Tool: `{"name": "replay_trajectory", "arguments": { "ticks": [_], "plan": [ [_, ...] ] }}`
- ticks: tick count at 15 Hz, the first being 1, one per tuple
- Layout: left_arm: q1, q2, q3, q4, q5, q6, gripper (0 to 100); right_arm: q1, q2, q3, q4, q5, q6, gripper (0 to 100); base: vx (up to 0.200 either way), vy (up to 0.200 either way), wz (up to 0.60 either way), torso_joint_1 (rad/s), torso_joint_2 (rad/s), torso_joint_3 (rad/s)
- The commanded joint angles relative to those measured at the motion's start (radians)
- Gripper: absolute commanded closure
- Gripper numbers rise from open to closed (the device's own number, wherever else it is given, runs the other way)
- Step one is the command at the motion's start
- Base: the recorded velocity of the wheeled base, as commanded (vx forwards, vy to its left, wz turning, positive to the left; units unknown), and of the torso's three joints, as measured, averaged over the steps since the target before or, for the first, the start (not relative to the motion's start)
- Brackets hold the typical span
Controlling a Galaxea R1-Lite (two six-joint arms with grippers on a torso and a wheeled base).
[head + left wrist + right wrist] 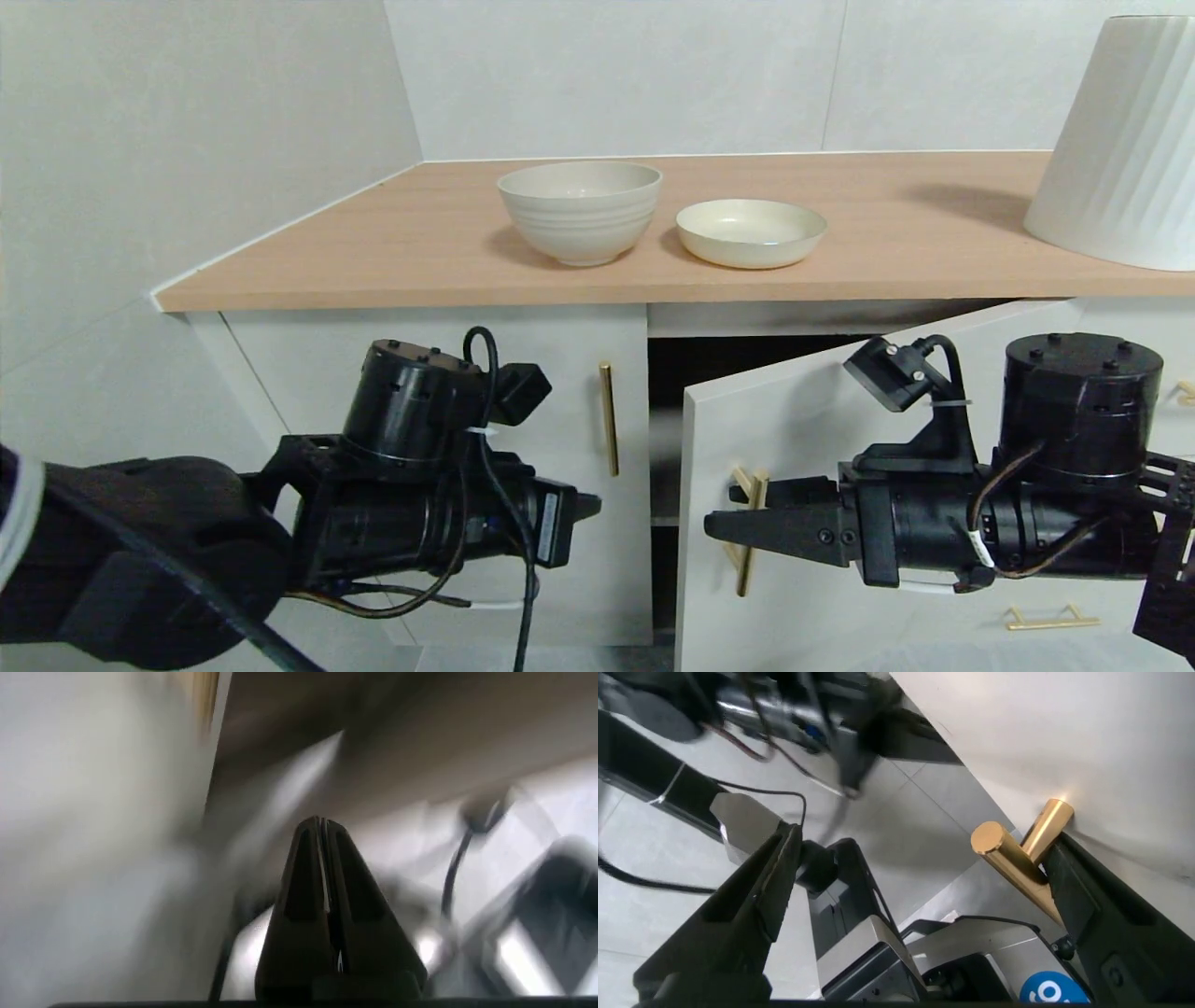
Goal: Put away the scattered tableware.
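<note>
Wooden counter (934,224): carries the bowl (580,213) and, just beside it, the shallow dish (751,232); neither is stored yet.
Cupboard door (794,439): ajar, probably to take them in.
Right gripper (924,845): jaws apart about the brass handle (1018,854), placed to swing the door.
Left gripper (320,835): fingers pressed together, empty, low before the closed door (579,345).

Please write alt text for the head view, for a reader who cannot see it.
A deep bowl and a shallow dish stand side by side on a wooden counter. Below, one cabinet door stands partly open, with the right gripper at its gold handle and the left gripper before the closed door.
</note>
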Motion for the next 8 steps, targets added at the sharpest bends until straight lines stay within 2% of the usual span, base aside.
{"name": "replay_trajectory", "arguments": {
  "ticks": [1, 2, 4, 6, 8],
  "plan": [
    [-0.035, 0.138, 0.073, -0.257, 0.001, -0.065, 100, 0.000, -0.001, 0.003, -0.002, 0.002, 0.000, 0, 0.000, 0.000, 0.00, 0.000, 0.00, 0.000],
    [-0.048, 0.177, 0.101, -0.429, 0.001, -0.102, 100, 0.000, -0.001, 0.003, -0.002, 0.002, 0.000, 0, 0.000, 0.000, 0.00, 0.000, 0.00, 0.000],
    [-0.061, 0.220, 0.137, -0.631, 0.003, -0.119, 100, 0.000, -0.003, 0.006, -0.002, 0.002, 0.000, 0, 0.000, 0.000, 0.00, 0.000, 0.00, 0.000],
    [-0.074, 0.256, 0.148, -0.755, 0.007, -0.119, 100, 0.000, -0.003, 0.007, -0.002, 0.002, 0.000, 0, 0.000, 0.000, 0.00, 0.000, 0.00, 0.000],
    [-0.088, 0.264, 0.173, -0.833, 0.001, -0.117, 100, 0.000, -0.004, 0.010, -0.002, 0.002, 0.000, 0, 0.000, 0.000, 0.00, 0.000, 0.00, 0.000]
  ]
}}
